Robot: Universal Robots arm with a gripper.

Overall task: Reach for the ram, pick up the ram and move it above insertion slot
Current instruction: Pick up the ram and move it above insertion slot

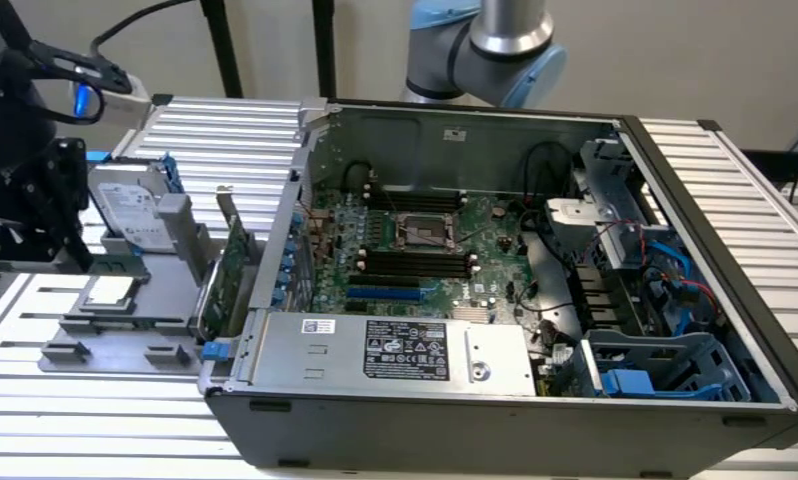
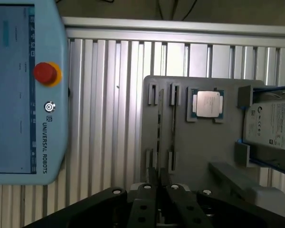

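Gripper (image 2: 160, 184) is parked right at one end of the ram (image 2: 159, 128), clamping it. The ram is held on edge above the gray holder (image 2: 199, 152), along the edge facing the teach pendant (image 2: 23, 95). It's edge-on, so just a thin strip shows.

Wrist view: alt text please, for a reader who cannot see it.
The gripper holds the ram edge-on above a grey tray. A processor and hard drive share the tray; a teach pendant lies beside it on the slatted table.
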